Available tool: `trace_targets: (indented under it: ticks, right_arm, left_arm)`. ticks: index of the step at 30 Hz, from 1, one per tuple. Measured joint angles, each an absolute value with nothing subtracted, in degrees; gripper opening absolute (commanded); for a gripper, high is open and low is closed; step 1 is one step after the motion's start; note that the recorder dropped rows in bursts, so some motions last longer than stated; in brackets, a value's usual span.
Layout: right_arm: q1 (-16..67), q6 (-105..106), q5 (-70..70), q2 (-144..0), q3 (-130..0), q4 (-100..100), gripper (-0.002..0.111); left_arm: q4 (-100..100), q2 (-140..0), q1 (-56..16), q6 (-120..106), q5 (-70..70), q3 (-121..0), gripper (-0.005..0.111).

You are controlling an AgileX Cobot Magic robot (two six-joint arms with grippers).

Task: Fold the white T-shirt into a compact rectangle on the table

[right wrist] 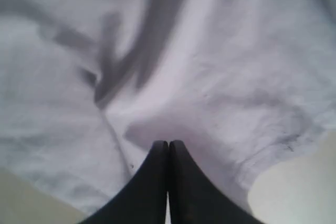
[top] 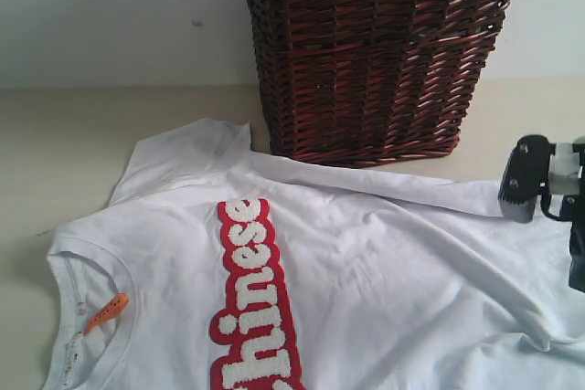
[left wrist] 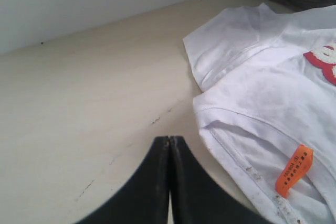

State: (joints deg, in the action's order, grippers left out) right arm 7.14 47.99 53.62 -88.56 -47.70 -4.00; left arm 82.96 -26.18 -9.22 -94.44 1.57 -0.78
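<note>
White T-shirt [top: 366, 271] lies spread, logo up, on the table [top: 73, 152] just in front of the basket [top: 375, 61]. Left gripper [left wrist: 169, 139]: jaws together, empty, over bare table beyond the collar, well away from the basket. Right gripper [right wrist: 168, 142]: jaws together, tips at the cloth; can't tell if it's pinched. Advice: open both, grab matching edges, lift evenly, w/o dragging.

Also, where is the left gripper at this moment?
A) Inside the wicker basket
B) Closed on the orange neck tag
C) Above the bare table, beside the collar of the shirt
C: in the left wrist view the left gripper, jaws together, is over bare table. The white T-shirt and its orange tag lie apart from it.
</note>
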Motion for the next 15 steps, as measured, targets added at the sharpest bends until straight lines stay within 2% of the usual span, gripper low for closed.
trace_targets:
  ticks: [10, 15]
  right_arm:
    - [7.1, 55.4, 51.5, -101.1, -47.8, -5.2, 0.002]
    - [7.1, 57.8, 53.4, -102.1, -47.9, -5.2, 0.002]
  left_arm:
    - [83.0, -26.2, -9.2, -94.4, 1.6, -0.8, 0.0]
    - [83.0, -26.2, -9.2, -94.4, 1.6, -0.8, 0.0]
